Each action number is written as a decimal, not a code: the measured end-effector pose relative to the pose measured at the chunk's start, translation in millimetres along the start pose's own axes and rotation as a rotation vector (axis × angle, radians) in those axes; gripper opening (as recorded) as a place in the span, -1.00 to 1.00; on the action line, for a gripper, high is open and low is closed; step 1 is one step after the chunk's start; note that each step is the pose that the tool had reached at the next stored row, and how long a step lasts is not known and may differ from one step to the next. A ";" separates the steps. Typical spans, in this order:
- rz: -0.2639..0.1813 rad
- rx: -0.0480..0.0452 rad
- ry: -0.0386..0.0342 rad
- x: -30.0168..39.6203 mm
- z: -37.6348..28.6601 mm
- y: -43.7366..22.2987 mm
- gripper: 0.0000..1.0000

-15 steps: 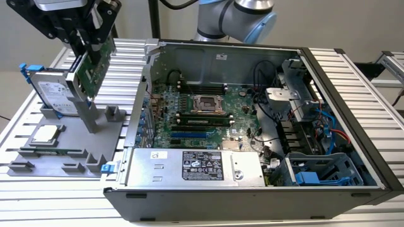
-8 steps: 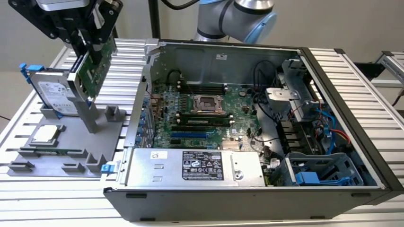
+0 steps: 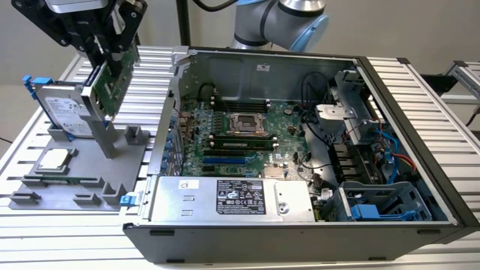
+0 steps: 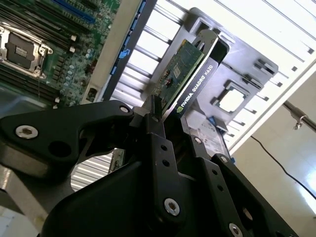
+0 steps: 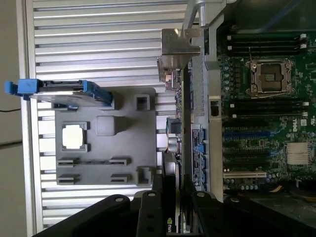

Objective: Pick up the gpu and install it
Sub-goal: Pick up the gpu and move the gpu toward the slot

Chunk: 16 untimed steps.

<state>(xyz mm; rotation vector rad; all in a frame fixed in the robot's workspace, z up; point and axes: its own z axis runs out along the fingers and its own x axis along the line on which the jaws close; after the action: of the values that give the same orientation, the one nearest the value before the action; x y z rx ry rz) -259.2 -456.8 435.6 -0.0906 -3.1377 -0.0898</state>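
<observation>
While the gripper [image 3: 109,56] pinches the gpu [image 3: 118,77] upright over the grey fixture [image 3: 75,175] beside the open case [image 3: 420,140], I judge pickup in hand; seating demands edge alignment with a motherboard slot [image 3: 225,160].

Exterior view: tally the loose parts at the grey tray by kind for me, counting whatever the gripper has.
gpu, clamped in the gripper: 1
hard drive in blue frame: 1
processor chip: 1
RAM stick: 1
Total: 4
</observation>
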 end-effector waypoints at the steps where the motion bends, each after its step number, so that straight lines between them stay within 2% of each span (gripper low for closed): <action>1: 0.000 -0.0001 -0.0001 -0.7 0.1 0.0 -1.00; 16: 0.000 0.0001 0.0014 -18.6 0.1 1.0 -1.00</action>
<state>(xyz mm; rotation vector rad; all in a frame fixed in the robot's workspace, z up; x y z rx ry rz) -240.6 -456.9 435.5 -0.0908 -3.1363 -0.0898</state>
